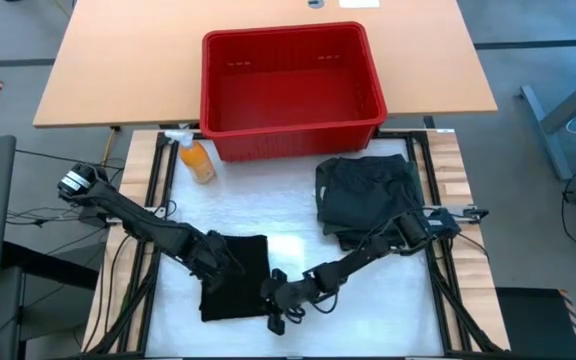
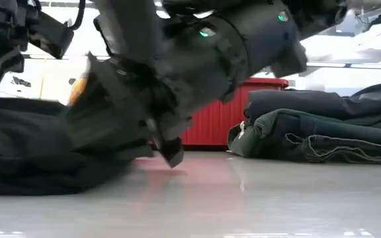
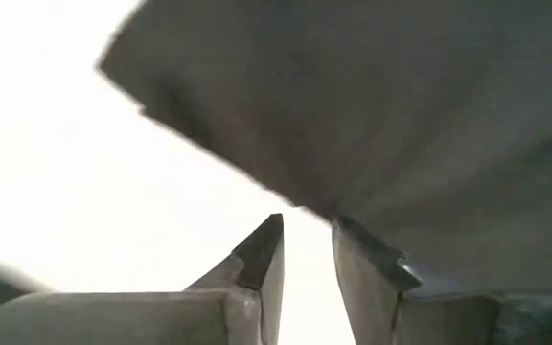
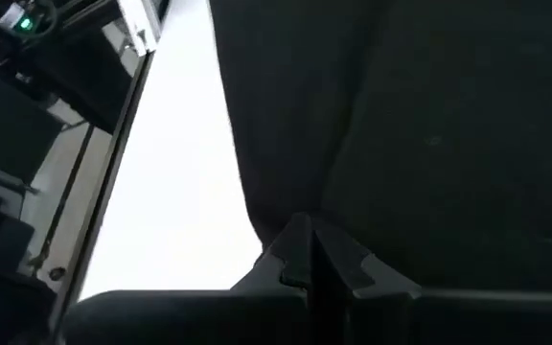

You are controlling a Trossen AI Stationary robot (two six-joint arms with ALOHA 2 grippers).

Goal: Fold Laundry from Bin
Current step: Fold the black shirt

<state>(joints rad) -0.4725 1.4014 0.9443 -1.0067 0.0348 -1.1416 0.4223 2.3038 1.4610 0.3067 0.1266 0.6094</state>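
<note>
Two dark arms work over a white surface point(image 1: 368, 310) holding one red bin point(image 1: 290, 90), one orange spray bottle point(image 1: 197, 160) and two lots of laundry. A folded black garment point(image 1: 236, 285) lies at the near centre; a stack of dark folded garments point(image 1: 368, 195) sits toward the right, just in front of the bin. In the overhead view nothing shows inside the bin.

The left hand point(image 3: 305, 244) rests at the black garment's left edge, its fingers slightly parted with a narrow gap between the tips; the cloth's edge lies just ahead of them, and whether they touch it cannot be told. The right hand point(image 4: 307, 254) is at the same garment's near right corner, fingers pressed together at the cloth's edge; whether fabric is pinched between them cannot be told.

From table height, the arms fill the foreground and hide most of the bin behind them. The bottle stands just beside the bin's front left corner.
</note>
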